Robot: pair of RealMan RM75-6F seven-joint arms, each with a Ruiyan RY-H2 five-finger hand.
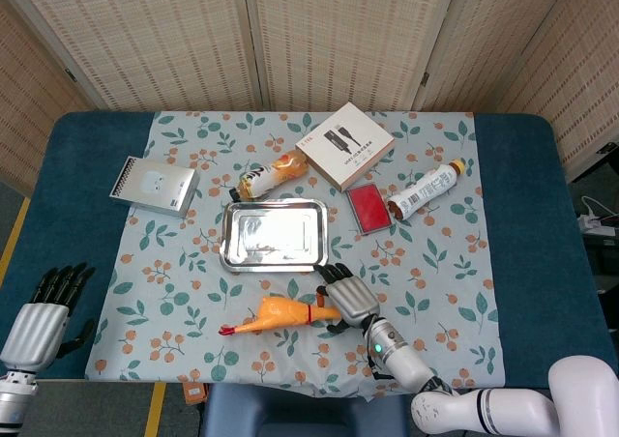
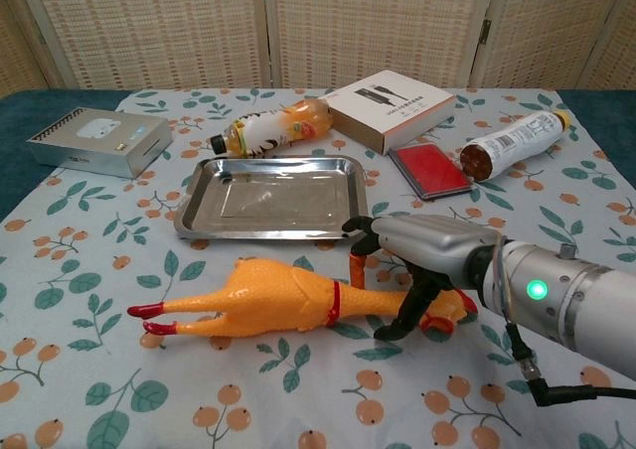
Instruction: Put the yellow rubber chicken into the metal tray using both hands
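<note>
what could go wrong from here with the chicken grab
Only the right hand is at the yellow rubber chicken, straddling its thin neck near the head; lifted from there, the heavier body may sag or slip out. The left hand sits far off at the table's edge, so a two-handed lift isn't ready. The metal tray lies close and could get nudged.
</note>
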